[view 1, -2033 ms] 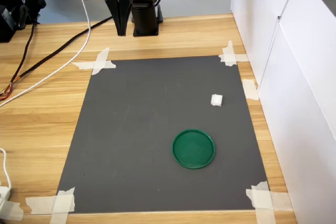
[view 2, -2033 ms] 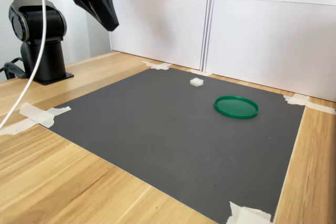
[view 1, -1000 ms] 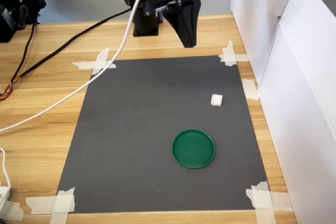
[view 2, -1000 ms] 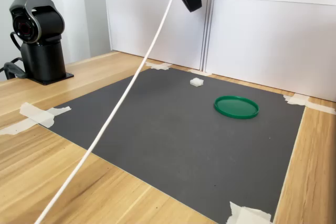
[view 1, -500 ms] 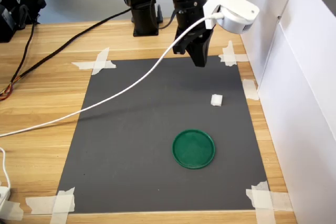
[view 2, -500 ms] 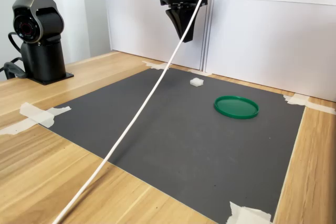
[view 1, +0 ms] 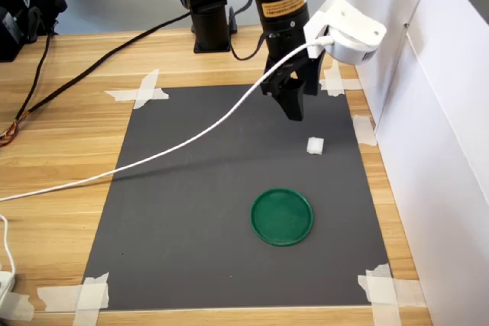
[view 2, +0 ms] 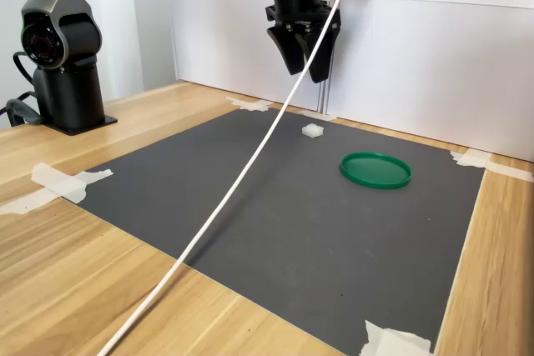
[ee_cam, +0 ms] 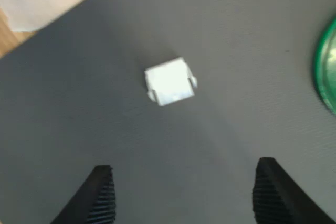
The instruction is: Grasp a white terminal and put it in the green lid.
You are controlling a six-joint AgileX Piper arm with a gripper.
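The white terminal (view 1: 315,145) lies on the dark grey mat (view 1: 191,188), toward the first exterior view's right; it also shows as a small blocky piece (view 2: 312,130) in the second exterior view. My gripper (view 1: 296,104) hangs open above the mat, just behind the terminal and well clear of it. In the wrist view the terminal (ee_cam: 169,82) sits ahead of the two spread black fingertips (ee_cam: 102,192), nothing between them. The green lid (view 1: 282,217) lies flat and empty nearer the mat's front, apart from the terminal; its rim (ee_cam: 328,66) just enters the wrist view.
A white cable (view 1: 176,143) trails from the wrist camera housing (view 1: 348,32) across the mat to the first exterior view's left. White wall panels (view 1: 428,112) stand close along the mat's right side. Beige tape strips (view 1: 141,91) hold the corners. The arm base (view 2: 62,47) stands on the wooden table.
The arm swung from the back left over to the terminal's side and came down toward the mat. Its fingers, together before, now stand spread apart. Terminal and lid have not moved.
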